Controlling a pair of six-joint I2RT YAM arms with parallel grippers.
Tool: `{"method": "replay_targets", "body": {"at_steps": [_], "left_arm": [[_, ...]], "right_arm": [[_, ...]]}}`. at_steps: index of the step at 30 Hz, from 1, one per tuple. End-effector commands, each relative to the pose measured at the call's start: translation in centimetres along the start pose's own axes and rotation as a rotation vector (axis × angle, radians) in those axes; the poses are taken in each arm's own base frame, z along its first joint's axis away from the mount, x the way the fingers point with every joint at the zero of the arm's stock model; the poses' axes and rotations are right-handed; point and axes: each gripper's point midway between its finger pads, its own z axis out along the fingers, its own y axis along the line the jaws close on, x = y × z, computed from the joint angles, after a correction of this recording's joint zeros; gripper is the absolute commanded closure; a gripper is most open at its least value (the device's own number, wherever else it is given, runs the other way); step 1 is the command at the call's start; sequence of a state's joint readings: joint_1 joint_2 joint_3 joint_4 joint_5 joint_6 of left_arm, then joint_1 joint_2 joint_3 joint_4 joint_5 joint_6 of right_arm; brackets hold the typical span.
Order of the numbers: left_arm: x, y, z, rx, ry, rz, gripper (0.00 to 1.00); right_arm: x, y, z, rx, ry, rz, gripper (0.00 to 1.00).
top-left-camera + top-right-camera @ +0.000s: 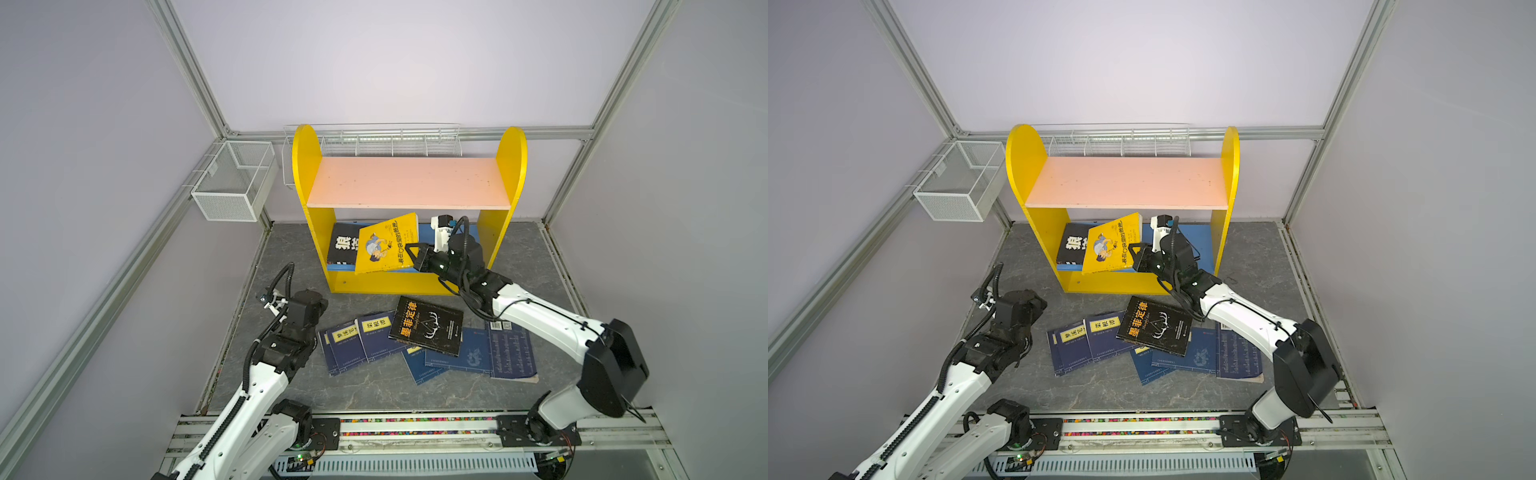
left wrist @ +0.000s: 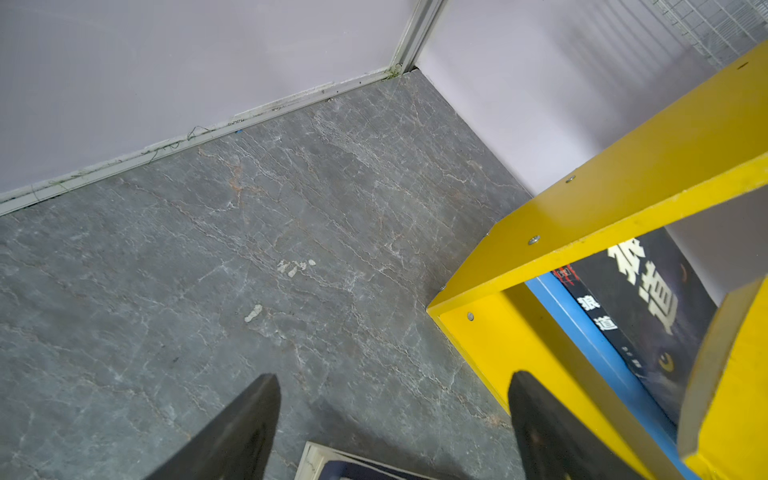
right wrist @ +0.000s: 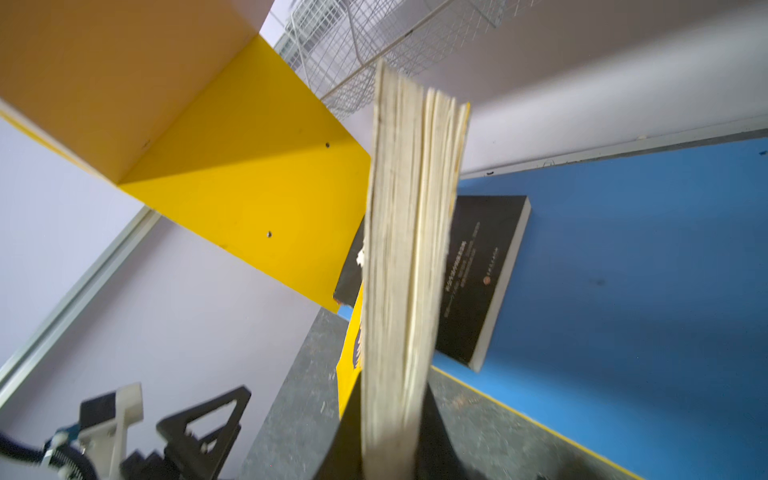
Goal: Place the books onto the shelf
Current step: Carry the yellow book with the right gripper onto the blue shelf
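1. Right wrist view: pinching yellow book (image 3: 409,249) firmly in right gripper (image 3: 388,419), showing page edges to the lens; gripping at one edge, probably leaving the rest free for sliding in.
2. Carrying it tilted into the lower bay of shelf (image 1: 513,166), partly over blue lower board (image 3: 623,270); tilting likely for clearing pink upper board (image 1: 409,183).
3. Overlapping black book (image 1: 343,247), lying flat at one end of that blue board; touching it or not, cannot tell.
4. Hanging left gripper (image 2: 395,376) spread wide, grasping nothing, above grey tabletop (image 1: 374,390) just beside the shelf's near corner; seemingly keeping clear of the insertion.
5. Holding on the shelf at present: one black book lodged, yellow one partway in; leaving pink board bare.
6. Waiting on the tabletop in front of the shelf: second black book (image 1: 428,328) lying atop fanned navy books (image 1: 376,336).
7. Showing nothing inside wire basket (image 1: 224,205) or long wire rack (image 1: 374,143) behind.
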State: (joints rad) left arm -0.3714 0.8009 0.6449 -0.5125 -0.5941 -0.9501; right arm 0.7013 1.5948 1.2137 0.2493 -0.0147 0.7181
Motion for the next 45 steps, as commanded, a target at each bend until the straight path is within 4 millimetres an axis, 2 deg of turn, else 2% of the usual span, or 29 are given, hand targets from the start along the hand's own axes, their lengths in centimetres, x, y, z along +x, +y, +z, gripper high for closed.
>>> {"method": "replay_targets", "body": {"at_steps": [1,9,17,27,35,40,43,45], "left_arm": [[0.0,0.9,-0.5,-0.019,0.010,-0.003,0.13],[0.0,1.2,-0.7,-0.024,0.015,0.040,0.13],[0.0,1.2,-0.8,-0.023,0.025,0.057,0.12],[0.6,1.4,-0.6,-0.024,0.042,0.052,0.12],[0.9,1.3,-0.4,-0.017,0.050,0.043,0.12],[1.3,1.2,-0.2,-0.017,0.062,0.042,0.12],[1.2,1.3,-0.3,-0.015,0.061,0.038,0.12],[1.2,1.3,-0.3,-0.016,0.060,0.039,0.12]], "right_arm": [[-4.4,2.9,1.2,-0.092,-0.170,0.077,0.94],[-2.9,2.1,6.3,-0.116,-0.127,0.166,0.93],[1.2,1.1,10.2,-0.120,0.049,0.247,0.92],[4.2,-0.4,11.7,-0.109,0.138,0.320,0.92],[4.2,-1.3,10.7,-0.089,0.131,0.330,0.92],[4.9,-1.4,11.0,-0.091,0.153,0.326,0.92],[5.5,-1.5,11.4,-0.078,0.173,0.330,0.85],[5.7,-1.6,11.6,-0.055,0.191,0.312,0.75]]}}
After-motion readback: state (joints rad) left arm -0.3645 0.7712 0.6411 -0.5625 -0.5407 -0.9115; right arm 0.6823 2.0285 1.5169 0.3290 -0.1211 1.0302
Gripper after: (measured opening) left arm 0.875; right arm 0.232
